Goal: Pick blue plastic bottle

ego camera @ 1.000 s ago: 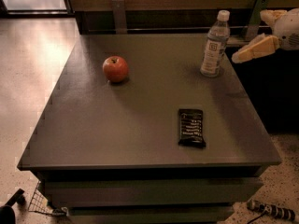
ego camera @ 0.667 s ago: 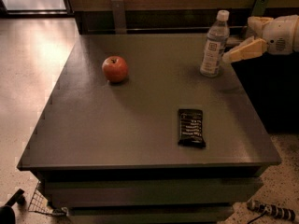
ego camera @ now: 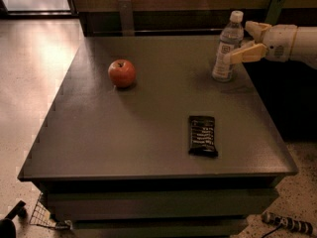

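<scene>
Tool (ego camera: 241, 41): upper right, fingers apart beside blue plastic bottle (ego camera: 227, 48).
Risk: a finger may nudge the upright bottle, toppling it off the counter (ego camera: 148, 133) edge.

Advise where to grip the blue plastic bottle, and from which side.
Grip the blue plastic bottle mid-body, at the label, coming from the right of the view. It stands upright near that edge of the table, and the gripper is open on that side, level with the label.

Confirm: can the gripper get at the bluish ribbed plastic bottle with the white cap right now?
Probably yes: the gripper sits close beside the bottle, on its right, jaws open towards it; nothing stands between them.
</scene>
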